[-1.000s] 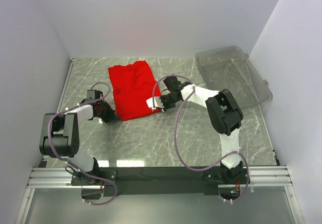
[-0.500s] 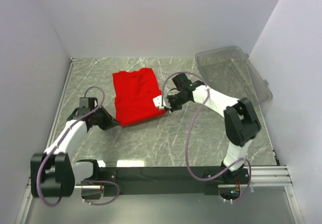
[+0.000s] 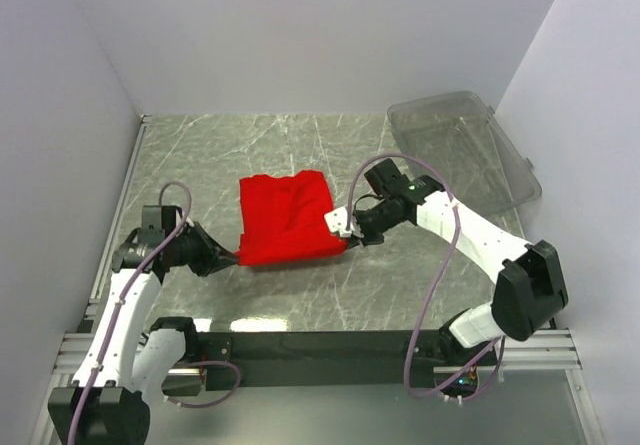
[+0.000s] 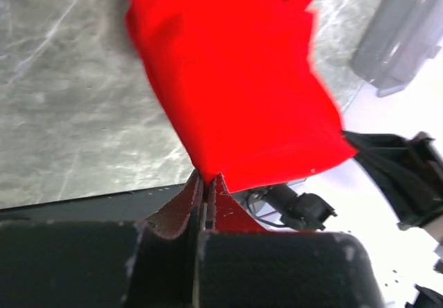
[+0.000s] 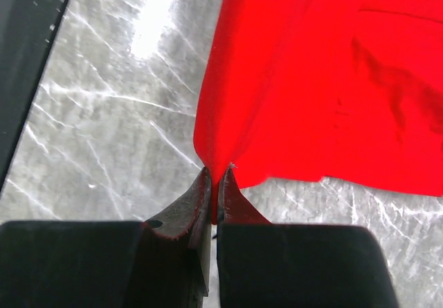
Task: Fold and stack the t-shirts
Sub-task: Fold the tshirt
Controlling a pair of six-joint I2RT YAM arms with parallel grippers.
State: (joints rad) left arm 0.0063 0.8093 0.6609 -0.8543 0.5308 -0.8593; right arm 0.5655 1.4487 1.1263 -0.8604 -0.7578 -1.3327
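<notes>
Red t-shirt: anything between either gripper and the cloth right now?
Nothing visible. The left gripper has its jaws shut on the red t-shirt at its near-left corner, the right gripper on the near-right corner. The clear bin sits off to the right, apart from both.

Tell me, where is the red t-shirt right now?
In the top view the red t-shirt sits mid-table, its near corners pinched by the left gripper and right gripper, left of the clear bin.
</notes>
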